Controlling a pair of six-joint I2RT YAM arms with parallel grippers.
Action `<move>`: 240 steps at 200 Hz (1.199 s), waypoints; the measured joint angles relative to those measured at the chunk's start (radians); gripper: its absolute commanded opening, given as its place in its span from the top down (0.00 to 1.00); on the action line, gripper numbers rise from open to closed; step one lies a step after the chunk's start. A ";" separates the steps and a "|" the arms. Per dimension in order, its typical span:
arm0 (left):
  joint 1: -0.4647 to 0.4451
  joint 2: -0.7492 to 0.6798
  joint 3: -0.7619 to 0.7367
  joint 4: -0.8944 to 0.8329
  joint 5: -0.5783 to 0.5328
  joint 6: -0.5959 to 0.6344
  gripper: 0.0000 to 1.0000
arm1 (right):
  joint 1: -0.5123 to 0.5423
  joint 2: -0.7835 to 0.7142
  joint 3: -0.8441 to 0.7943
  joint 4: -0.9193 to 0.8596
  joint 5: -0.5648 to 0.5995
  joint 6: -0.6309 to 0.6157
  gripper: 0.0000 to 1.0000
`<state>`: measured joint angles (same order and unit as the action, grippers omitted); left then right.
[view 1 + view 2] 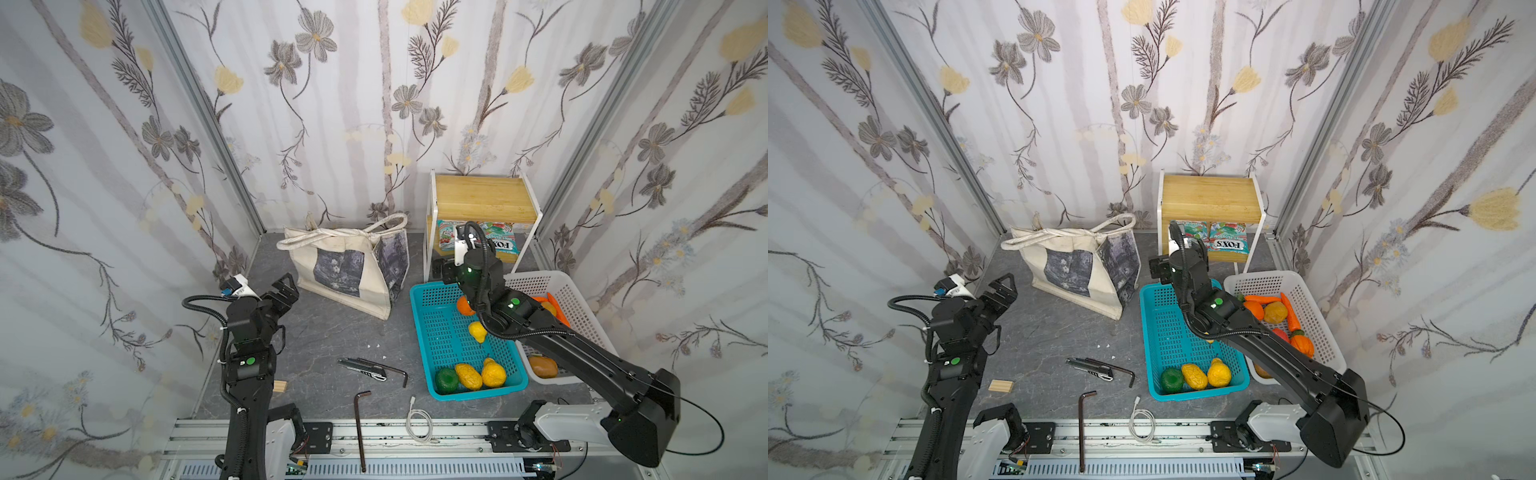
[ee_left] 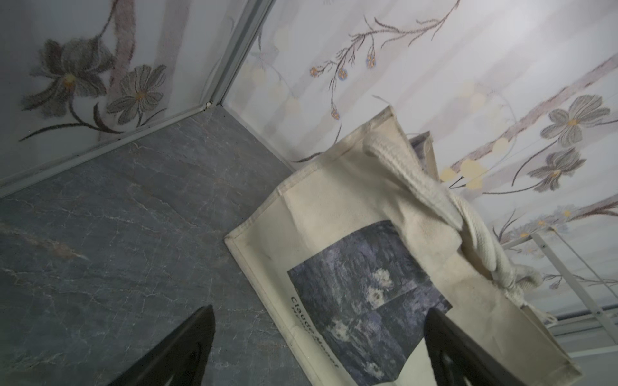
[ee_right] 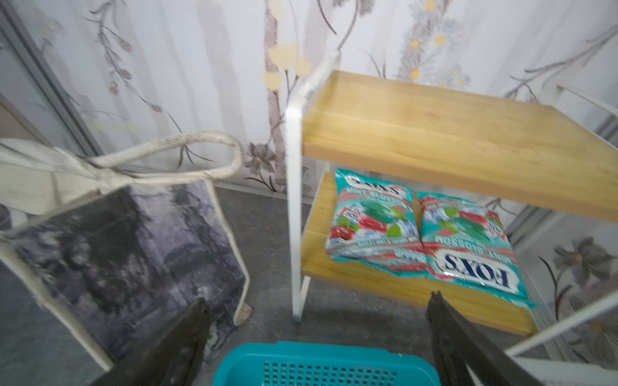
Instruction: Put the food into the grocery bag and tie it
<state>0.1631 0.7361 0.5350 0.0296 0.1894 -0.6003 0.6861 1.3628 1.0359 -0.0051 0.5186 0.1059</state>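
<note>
Boxy cream canvas bag point(image 1: 307, 270), ropy handles point(image 1: 332, 237) — perforated turquoise plastic basket point(image 1: 440, 336) beside.

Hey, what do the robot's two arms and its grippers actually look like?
The left arm and right arm are matte black, angular, with white base housings and round green dots on the joints. A ribbed black cable loops along each. The left gripper and right gripper have black tapered fingers, with a white camera mount behind.

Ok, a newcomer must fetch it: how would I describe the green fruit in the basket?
Find the turquoise basket right of the cream tote. Along its near edge lies a row of fruit. The green fruit is the leftmost, beside two yellow ones.
</note>
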 measured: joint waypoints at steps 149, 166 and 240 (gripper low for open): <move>-0.315 0.574 -0.231 0.781 -0.594 0.453 0.00 | -0.510 -0.029 -0.784 0.871 -0.008 -0.054 0.03; -0.236 0.621 -0.272 0.910 -0.534 0.467 0.00 | -0.552 -0.021 -0.776 0.907 -0.026 -0.029 0.05; -0.182 0.824 -0.302 1.190 -0.351 0.476 0.00 | -0.620 0.017 -0.906 1.201 -0.056 0.009 0.01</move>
<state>-0.0189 1.5597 0.2329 1.2198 -0.1616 -0.1246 0.0662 1.3800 0.1295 1.1961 0.4622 0.1146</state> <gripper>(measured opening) 0.998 0.959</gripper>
